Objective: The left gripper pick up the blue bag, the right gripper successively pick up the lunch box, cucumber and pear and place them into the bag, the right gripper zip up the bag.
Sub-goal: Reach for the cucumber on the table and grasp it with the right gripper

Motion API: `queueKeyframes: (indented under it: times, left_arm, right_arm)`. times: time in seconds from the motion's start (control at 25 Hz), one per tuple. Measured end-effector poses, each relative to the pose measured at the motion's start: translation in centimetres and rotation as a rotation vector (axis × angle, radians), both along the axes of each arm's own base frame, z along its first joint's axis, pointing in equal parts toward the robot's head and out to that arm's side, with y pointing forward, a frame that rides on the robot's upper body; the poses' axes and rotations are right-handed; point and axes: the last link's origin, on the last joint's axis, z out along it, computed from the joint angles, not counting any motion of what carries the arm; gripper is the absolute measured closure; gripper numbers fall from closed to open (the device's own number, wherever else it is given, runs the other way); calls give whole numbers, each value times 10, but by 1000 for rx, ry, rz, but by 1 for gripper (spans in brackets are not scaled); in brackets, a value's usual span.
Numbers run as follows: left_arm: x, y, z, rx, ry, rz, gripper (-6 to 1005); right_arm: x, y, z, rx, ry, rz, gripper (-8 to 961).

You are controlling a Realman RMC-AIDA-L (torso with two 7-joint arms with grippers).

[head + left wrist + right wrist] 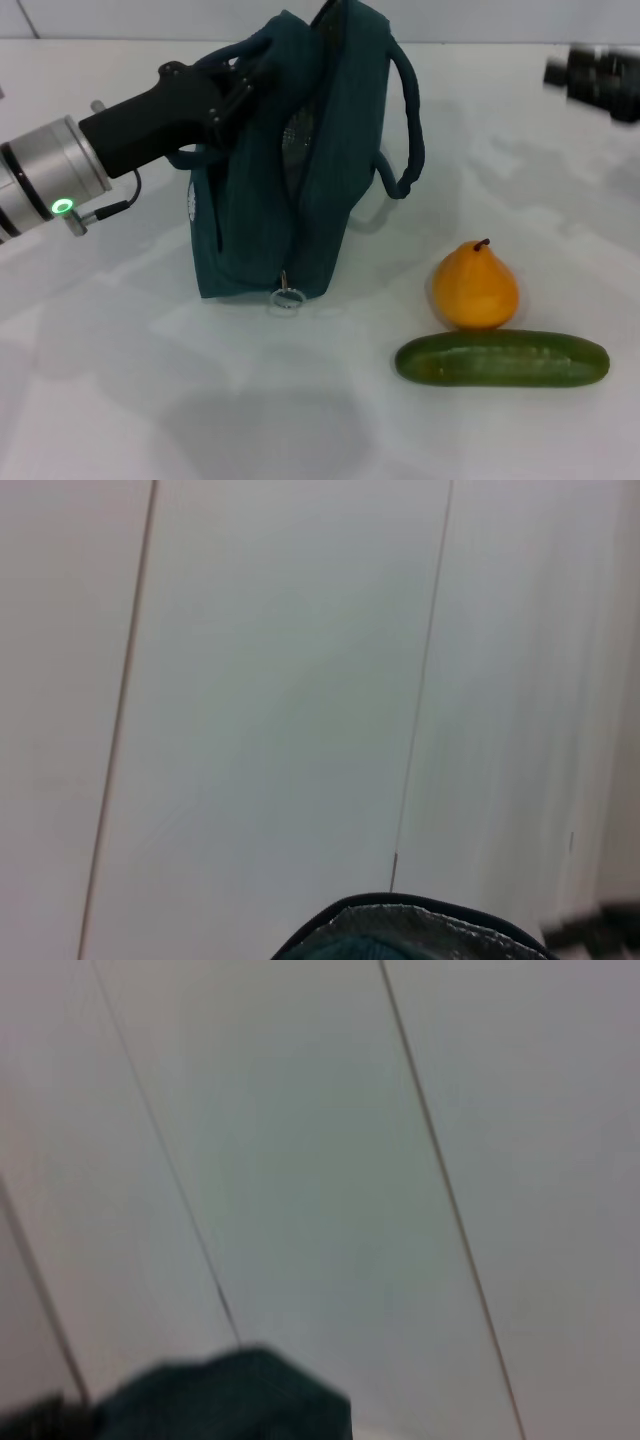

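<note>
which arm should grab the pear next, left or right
Right, most likely. The left gripper is at the blue bag, gripping it near the top, so it is occupied. The right gripper is out on the pear's side of the table, with nothing seen in it. The cucumber lies just in front.

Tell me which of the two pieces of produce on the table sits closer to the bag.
The pear. It stands nearer the blue bag than the cucumber, which lies lengthwise just in front of it, toward the robot.
</note>
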Motion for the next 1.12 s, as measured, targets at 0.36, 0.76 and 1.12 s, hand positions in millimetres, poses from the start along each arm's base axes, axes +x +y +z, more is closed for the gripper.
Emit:
queueKeyframes:
  times: [0.36, 0.76, 1.12]
  left_arm:
    - [9, 6, -14, 1, -34, 13, 954]
    - [15, 12, -16, 14, -58, 18, 954]
    - [16, 13, -14, 24, -63, 20, 953]
  right_arm:
    - [-17, -14, -5, -303, -250, 57, 437]
    - [-44, -31, -8, -568, -577, 145, 103]
    - [-49, -37, -41, -672, -819, 175, 81]
